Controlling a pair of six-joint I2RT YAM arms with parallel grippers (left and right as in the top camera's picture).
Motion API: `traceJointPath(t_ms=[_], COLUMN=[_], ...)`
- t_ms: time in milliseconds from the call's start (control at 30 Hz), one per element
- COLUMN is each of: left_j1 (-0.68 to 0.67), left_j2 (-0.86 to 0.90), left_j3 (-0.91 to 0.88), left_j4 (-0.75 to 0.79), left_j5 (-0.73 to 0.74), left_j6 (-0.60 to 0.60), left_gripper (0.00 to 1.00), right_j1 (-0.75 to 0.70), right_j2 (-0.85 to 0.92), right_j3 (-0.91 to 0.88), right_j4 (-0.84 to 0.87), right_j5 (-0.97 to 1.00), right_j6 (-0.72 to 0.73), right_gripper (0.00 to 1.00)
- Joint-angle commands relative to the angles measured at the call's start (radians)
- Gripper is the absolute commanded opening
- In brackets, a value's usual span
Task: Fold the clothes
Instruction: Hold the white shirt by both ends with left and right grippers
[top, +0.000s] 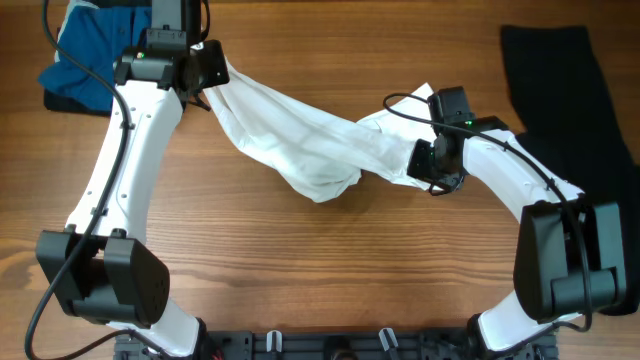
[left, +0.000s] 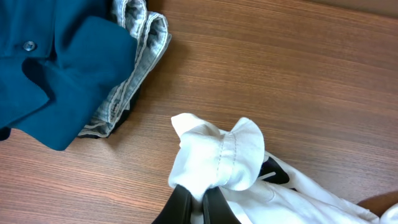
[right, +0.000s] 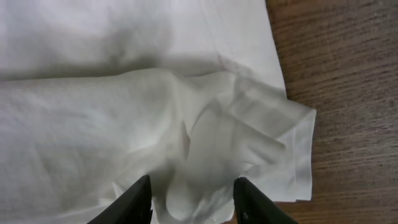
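A white T-shirt (top: 300, 150) hangs twisted like a rope between my two arms, sagging to the table in the middle. At the back left, my left gripper (top: 205, 85) is shut on a bunched hem of this shirt (left: 230, 155); in the left wrist view the left gripper (left: 200, 199) pinches the cloth tight, and a bit of black print (left: 273, 171) shows. My right gripper (top: 420, 160) sits over the shirt's right end. In the right wrist view the right gripper (right: 191, 196) has its jaws apart, straddling a raised fold of the white fabric (right: 124, 93).
A blue garment (top: 95, 50) lies crumpled at the back left corner, with grey fabric (left: 140, 37) beside it. A black garment (top: 570, 90) is spread along the right edge. Bare wood (top: 300, 270) lies in front of the shirt.
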Motion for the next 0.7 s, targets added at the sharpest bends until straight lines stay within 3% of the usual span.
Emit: traceJointPath(t_ms=[0, 233, 433, 667], left_j1=[0.0, 0.0, 0.0, 0.001], left_j2=[0.009, 0.009, 0.009, -0.01], left_j3=[-0.007, -0.007, -0.007, -0.003], left_j4=[-0.001, -0.005, -0.005, 0.03], left_j5=[-0.006, -0.006, -0.006, -0.05], left_j6=[-0.017, -0.017, -0.017, -0.015], left_gripper=[0.04, 0.04, 0.04, 0.04], right_j1=[0.004, 0.004, 0.004, -0.017], right_j2=[0.002, 0.002, 0.002, -0.031], right_j3=[-0.021, -0.047, -0.046, 0.034], right_j4=[0.009, 0.037, 0.062, 0.02], right_j5=[0.022, 0.019, 0.01, -0.007], right_j6=[0.011, 0.011, 0.011, -0.024], right_gripper=[0.41, 0.27, 0.05, 0.04])
